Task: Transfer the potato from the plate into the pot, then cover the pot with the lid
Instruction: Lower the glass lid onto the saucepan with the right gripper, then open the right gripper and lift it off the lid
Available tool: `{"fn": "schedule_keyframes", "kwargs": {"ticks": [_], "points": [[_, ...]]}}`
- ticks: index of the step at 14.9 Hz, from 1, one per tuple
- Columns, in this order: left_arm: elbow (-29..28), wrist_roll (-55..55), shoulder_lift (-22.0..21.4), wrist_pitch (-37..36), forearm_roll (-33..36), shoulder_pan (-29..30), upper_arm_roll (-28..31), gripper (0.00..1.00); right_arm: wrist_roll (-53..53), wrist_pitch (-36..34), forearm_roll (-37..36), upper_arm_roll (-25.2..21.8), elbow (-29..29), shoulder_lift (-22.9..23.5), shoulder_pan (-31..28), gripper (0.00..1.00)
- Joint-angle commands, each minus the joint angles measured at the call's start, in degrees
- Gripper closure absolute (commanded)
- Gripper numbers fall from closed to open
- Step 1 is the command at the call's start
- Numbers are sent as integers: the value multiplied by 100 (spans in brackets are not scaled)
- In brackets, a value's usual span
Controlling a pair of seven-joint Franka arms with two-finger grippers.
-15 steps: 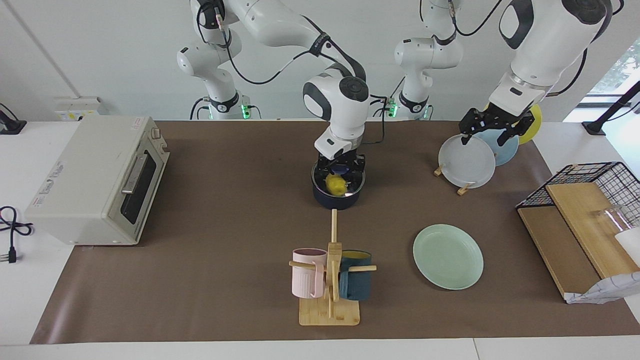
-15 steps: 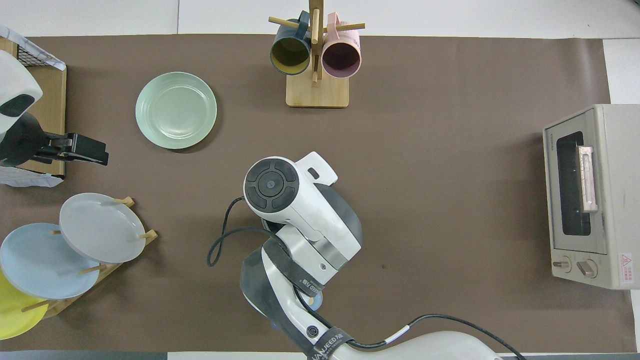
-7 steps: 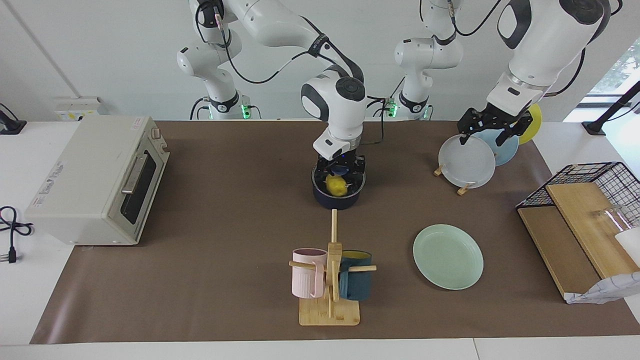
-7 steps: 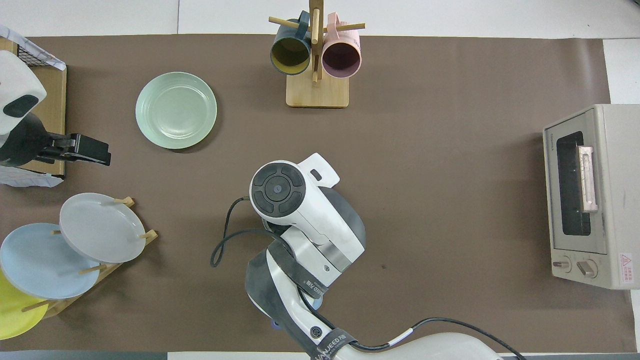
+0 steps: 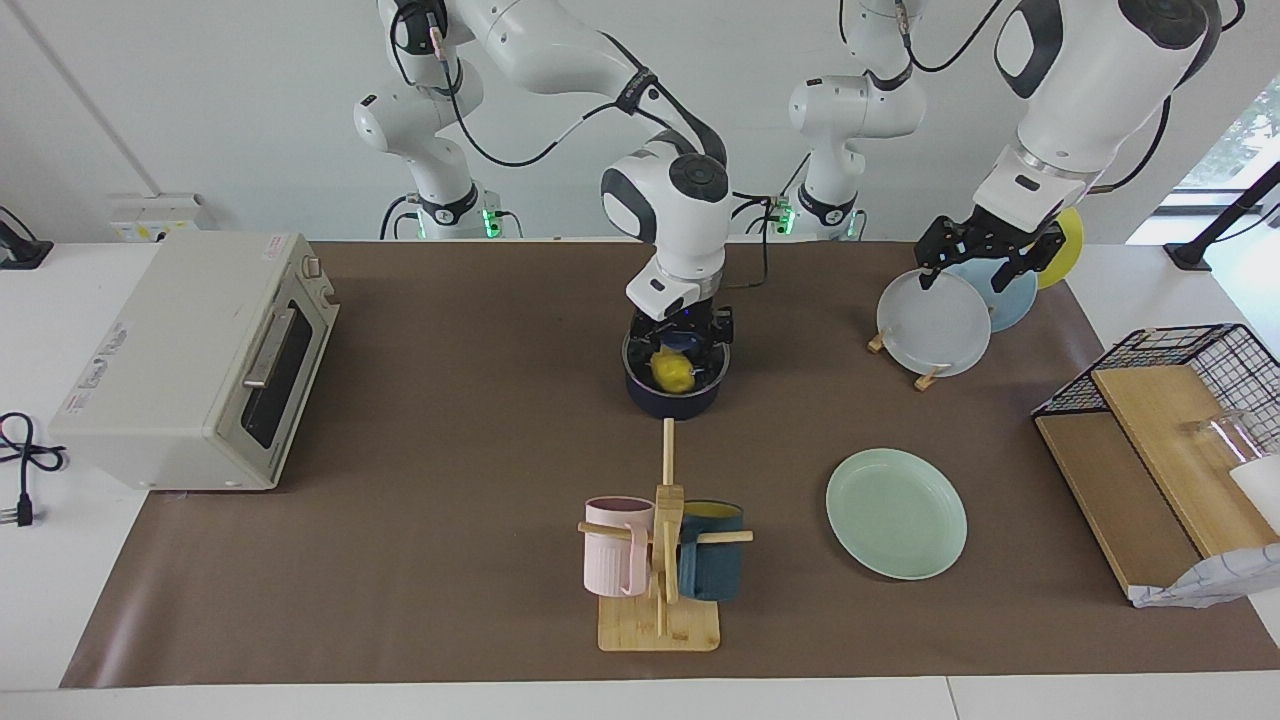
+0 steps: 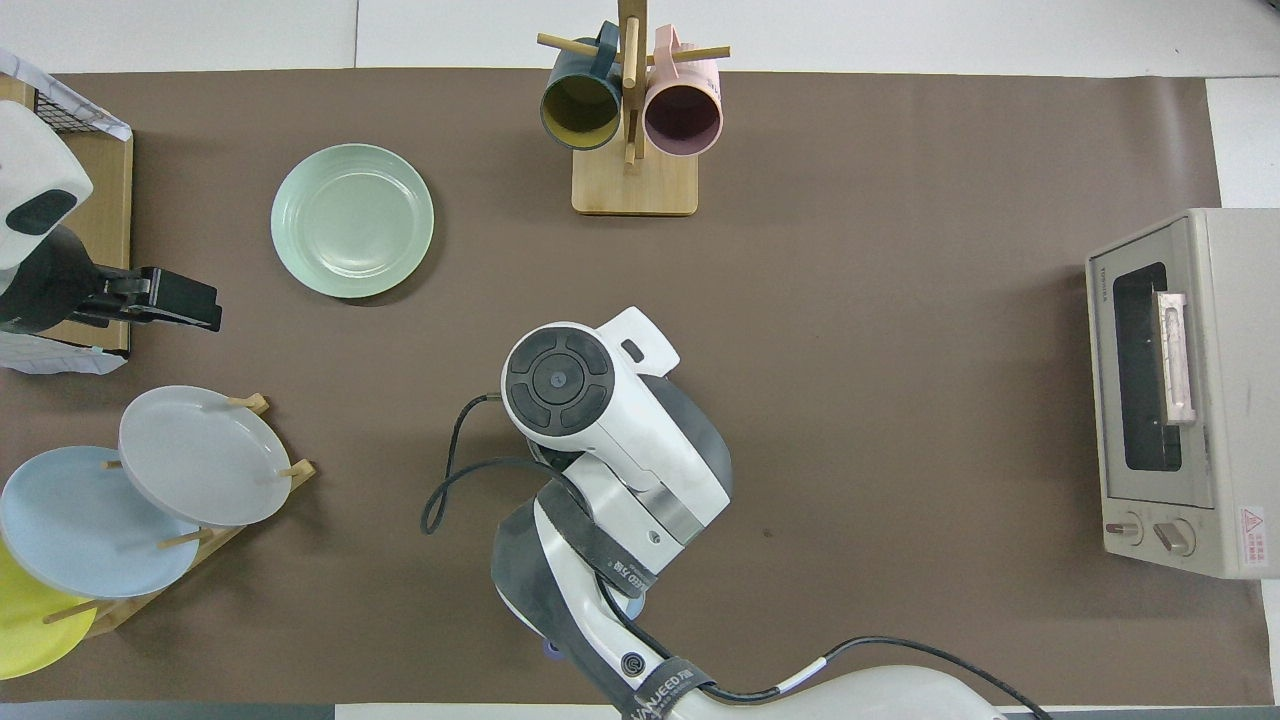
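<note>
Only overhead view shows "VALUEED" strap [image 6: 655, 690] on right arm; facing view alone shows potato [image 5: 673, 372] in pot [image 5: 672, 400] under lid [image 5: 712, 368] — right gripper [image 5: 681, 340] spread above; left gripper [image 5: 975, 262] spread beside plate rack [image 5: 925, 378]

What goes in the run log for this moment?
yellow toy potato: in navy saucepan | clear glass lid: on saucepan | right gripper: at lid knob | left gripper: open beside plate rack, waiting

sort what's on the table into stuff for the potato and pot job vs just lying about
For the job: potato, pot, glass lid, mint-green plate, right gripper.

Lying about: toaster oven, mug tree, plate rack, wire basket.
</note>
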Motion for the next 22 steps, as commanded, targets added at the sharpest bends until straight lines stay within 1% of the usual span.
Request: {"fn": "schedule_keyframes", "kwargs": {"ticks": [1, 6, 9, 11, 13, 15, 18, 21, 22], "points": [[-36, 17, -78, -49, 28, 17, -11, 0, 69, 161, 51, 35, -171, -72, -63, 0], [-36, 17, -87, -67, 28, 17, -11, 0, 60, 143, -2, 35, -74, -72, -98, 0], [-62, 17, -87, -32, 28, 17, -11, 0, 60, 21, -37, -18, 110, -98, -116, 0], [-80, 17, -96, -6, 28, 17, -2, 0, -36, 20, -29, -9, 172, -282, -387, 0], [-71, 17, -96, -14, 28, 17, 7, 0, -500, -6, 42, 0, 172, -554, -704, 0], [-71, 8, -96, -32, 28, 17, 7, 0, -931, -207, 51, 8, 198, -757, -994, 0], [-71, 8, -105, -6, 28, 26, 7, 0, -1720, -681, 51, 0, 199, -976, -1336, 0], [-71, 8, -105, -14, 28, 26, 7, 0, -2118, -1094, 59, 0, 190, -1196, -1828, 0], [-80, 8, -105, -14, 28, 26, 7, 0, -2424, -1296, 51, 0, 190, -1301, -2039, 0]]}}
